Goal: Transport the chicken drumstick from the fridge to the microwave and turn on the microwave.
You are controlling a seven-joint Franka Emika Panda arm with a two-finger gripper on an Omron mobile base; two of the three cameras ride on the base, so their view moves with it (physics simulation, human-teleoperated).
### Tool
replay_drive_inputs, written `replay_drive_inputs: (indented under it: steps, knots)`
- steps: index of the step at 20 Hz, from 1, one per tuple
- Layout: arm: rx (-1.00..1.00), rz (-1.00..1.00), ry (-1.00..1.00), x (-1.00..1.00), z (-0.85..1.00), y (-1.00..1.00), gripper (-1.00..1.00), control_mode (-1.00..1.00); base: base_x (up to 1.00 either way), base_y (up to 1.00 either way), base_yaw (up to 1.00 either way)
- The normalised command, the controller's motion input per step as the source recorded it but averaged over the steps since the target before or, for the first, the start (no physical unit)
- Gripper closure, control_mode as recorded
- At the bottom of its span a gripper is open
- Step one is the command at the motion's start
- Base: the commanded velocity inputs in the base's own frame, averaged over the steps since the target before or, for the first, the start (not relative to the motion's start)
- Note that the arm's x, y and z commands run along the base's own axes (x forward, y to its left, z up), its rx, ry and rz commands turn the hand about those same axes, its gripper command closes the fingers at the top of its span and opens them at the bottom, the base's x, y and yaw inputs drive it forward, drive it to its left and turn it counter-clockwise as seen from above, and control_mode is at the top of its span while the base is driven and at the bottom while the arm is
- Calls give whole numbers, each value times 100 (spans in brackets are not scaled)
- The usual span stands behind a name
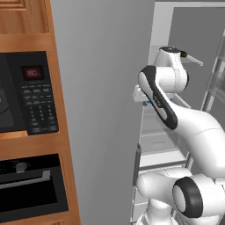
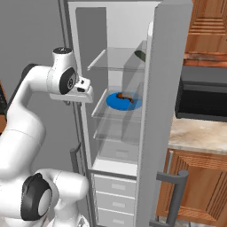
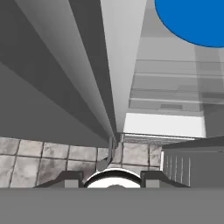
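Fridge stands open, white inside, with clear glass shelves. On the middle shelf lies a flat blue plate; the chicken drumstick, a small brown-orange lump, sits on the plate, toward its far side. A dark green item rests on the top shelf at the right, partly hidden by the door edge; cannot tell what it is. Shelf below the plate looks bare. White drawers at the fridge bottom are closed. Pincer hangs at the fridge's left front edge, level with the plate shelf, outside the compartment and apart from plate and drumstick; nothing between its fingers, but cannot tell how far apart they stand. Hand view looks down the fridge edge to tiled floor. Microwave, black, red display lit, sits in the wood cabinet well left of the fridge, door open.
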Motion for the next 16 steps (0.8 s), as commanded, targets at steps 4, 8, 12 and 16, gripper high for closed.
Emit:
replay_drive_inputs:
  steps: [4,8,12,16]
  knots:
    - [0,2,-6,0,-19,-3,-100,-100,0,0,0]
    - [-7,11,-15,0,-47,-25,-100,-100,0,0,0]
    - [-12,8,-16,-3,-41,-39,-100,-100,0,0,0]
    - [-5,4,-13,-3,-13,-44,-100,-100,0,0,0]
